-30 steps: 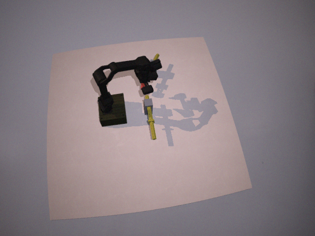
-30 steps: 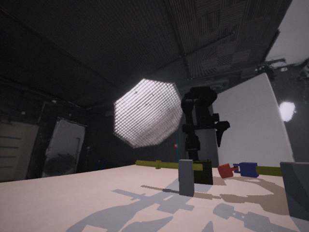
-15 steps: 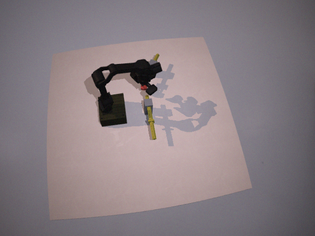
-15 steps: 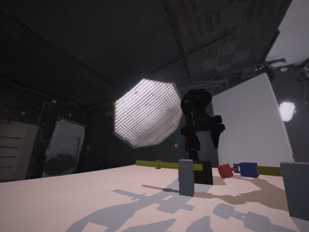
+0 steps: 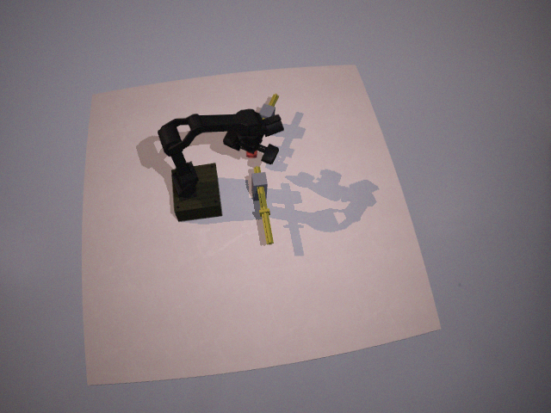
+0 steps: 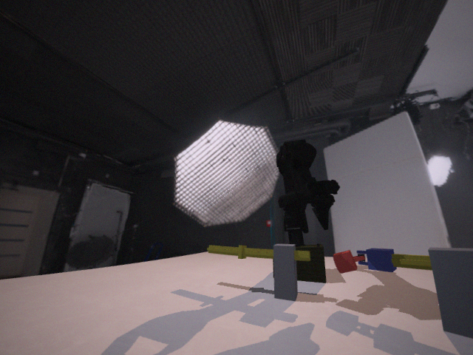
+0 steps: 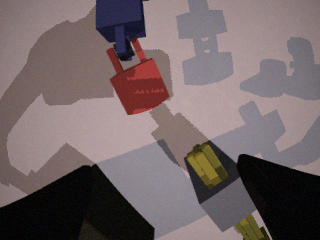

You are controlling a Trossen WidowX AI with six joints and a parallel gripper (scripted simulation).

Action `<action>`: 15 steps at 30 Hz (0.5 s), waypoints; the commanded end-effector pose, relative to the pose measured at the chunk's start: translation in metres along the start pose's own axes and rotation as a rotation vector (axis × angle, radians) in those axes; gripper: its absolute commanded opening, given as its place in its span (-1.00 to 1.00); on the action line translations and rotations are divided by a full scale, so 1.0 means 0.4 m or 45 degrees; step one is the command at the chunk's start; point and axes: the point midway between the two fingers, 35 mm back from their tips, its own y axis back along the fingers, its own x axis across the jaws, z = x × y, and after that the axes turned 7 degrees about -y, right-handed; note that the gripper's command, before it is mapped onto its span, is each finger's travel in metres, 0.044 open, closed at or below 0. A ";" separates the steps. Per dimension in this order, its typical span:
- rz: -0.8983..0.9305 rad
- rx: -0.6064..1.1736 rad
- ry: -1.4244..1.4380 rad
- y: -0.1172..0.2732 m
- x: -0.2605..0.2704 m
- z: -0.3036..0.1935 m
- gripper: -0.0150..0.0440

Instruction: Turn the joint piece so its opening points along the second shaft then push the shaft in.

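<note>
The pincer point(image 5: 252, 146) point(image 6: 324, 214) point(image 7: 167, 170) stood wide open above the table point(image 5: 200, 311) point(image 6: 114, 305) point(image 7: 60, 122), its fingers apart and grasping nothing. The red joint piece point(image 5: 251, 154) point(image 6: 344, 261) point(image 7: 140, 87) hung on its hinge arms from the blue hinge block point(image 6: 380, 259) point(image 7: 120, 20), which sat on the end of the first yellow shaft point(image 5: 274, 100) point(image 6: 412, 261). That shaft ran from the gray fixed block point(image 5: 267, 111) point(image 6: 454, 286). The red piece was turned at an angle to the blue one, on the side toward the second shaft point(image 5: 267, 226) point(image 6: 225, 250) point(image 7: 207, 165). This yellow shaft passed through the gray guide block point(image 5: 259, 180) point(image 6: 285, 271) point(image 7: 227, 207), its near end poking out toward the red piece, with a gap between them. Its collar point(image 5: 264, 212) point(image 6: 241, 251) was on the other side of the guide block, apart from it. The arm point(image 5: 218, 123) point(image 6: 295, 168) stood on a dark base point(image 5: 208, 208) point(image 6: 317, 271) with fastener dots near its corners.
</note>
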 end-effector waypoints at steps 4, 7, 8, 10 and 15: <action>0.013 -0.055 0.253 -0.004 0.000 -0.004 1.00; 0.015 -0.075 0.356 -0.006 -0.001 -0.006 1.00; 0.016 -0.082 0.390 -0.007 -0.002 -0.007 1.00; 0.015 -0.094 0.453 -0.009 -0.002 -0.008 1.00; 0.015 -0.098 0.476 -0.009 -0.003 -0.008 1.00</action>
